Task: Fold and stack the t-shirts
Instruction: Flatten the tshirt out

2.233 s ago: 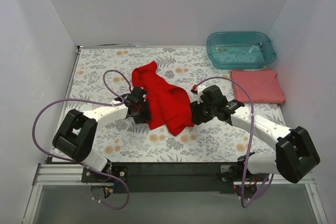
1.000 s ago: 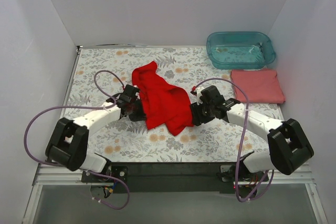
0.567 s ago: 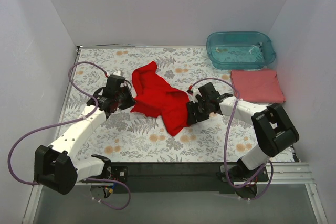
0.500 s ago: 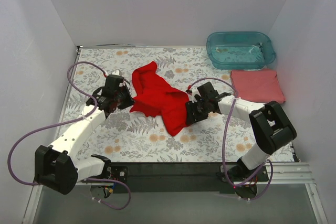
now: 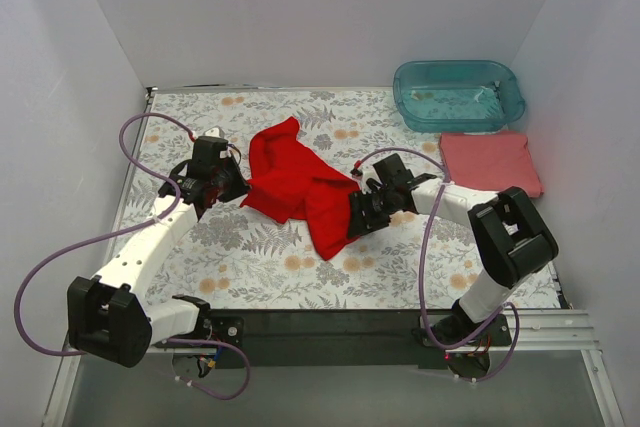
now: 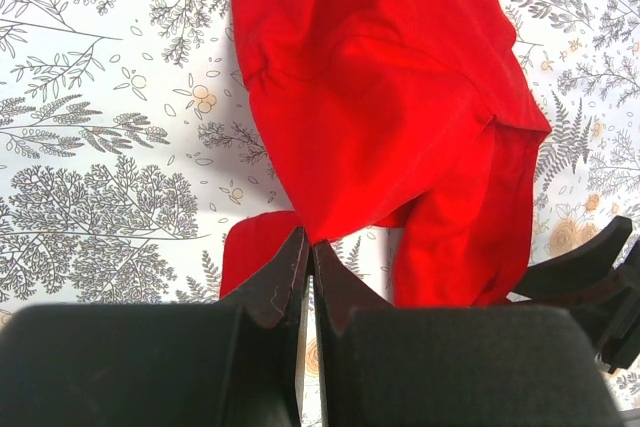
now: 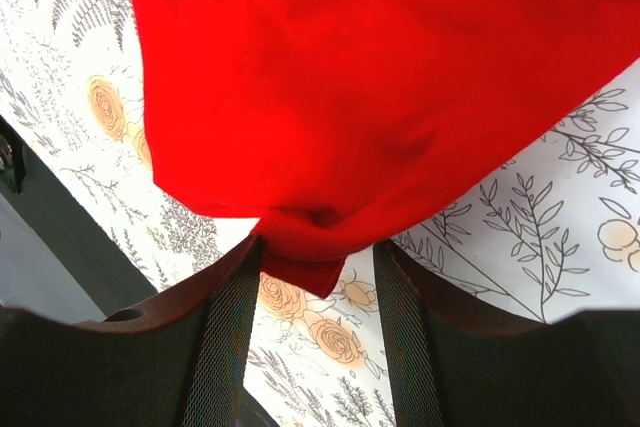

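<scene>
The bright red t-shirt (image 5: 298,185) lies crumpled at the middle of the table. My left gripper (image 5: 233,187) is shut on its left edge, and the left wrist view shows the jaws (image 6: 308,242) pinched on a point of red cloth (image 6: 380,117). My right gripper (image 5: 357,214) is at the shirt's right edge. In the right wrist view (image 7: 318,247) its jaws stand partly apart, with a bunched fold of red cloth (image 7: 370,77) between them. The salmon-pink t-shirt (image 5: 490,162) lies folded flat at the right, untouched.
A translucent teal tub (image 5: 512,107) stands at the back right, just behind the pink shirt. The floral tablecloth (image 5: 250,277) covers the table. White walls close in the left, back and right sides.
My left arm has swung out to the left and drawn the shirt's left edge leftward. My right gripper has shifted slightly left with the right edge. The pink shirt has not moved.
</scene>
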`<state>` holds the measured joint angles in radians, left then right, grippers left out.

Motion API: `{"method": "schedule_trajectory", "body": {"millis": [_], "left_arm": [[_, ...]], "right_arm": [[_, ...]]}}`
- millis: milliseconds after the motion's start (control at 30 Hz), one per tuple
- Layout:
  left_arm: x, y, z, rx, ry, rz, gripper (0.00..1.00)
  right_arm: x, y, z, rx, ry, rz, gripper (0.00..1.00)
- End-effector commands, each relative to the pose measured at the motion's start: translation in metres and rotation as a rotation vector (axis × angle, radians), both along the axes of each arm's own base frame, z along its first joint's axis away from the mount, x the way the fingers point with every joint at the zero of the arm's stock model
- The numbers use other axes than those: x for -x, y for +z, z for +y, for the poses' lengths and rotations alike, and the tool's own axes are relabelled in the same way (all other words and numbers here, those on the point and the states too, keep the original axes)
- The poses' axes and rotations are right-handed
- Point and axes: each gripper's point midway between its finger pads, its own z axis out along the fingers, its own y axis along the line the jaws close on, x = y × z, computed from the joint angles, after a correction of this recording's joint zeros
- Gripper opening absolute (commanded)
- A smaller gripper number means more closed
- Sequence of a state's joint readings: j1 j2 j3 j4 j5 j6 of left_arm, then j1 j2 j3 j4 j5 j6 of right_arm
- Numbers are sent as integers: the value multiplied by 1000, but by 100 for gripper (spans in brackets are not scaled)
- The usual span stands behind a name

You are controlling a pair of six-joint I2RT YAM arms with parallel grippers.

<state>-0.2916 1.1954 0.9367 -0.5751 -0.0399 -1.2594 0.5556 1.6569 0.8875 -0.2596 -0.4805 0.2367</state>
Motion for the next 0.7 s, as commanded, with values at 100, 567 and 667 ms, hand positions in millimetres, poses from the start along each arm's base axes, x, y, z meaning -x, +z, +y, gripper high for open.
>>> {"method": "schedule_trajectory", "body": {"millis": [100,567,667], "left_arm": [[-5,15,1,10,-7,-45,0],[-2,7,-4,30,-21,-27,0],[-2,7,-3,31,-17,-30,0]], "right_arm": [[-1,27,-5,10,81,-90,55],[7,10,-8,108,179,-127,52],[9,7,-4,86,184,-113,52]]}}
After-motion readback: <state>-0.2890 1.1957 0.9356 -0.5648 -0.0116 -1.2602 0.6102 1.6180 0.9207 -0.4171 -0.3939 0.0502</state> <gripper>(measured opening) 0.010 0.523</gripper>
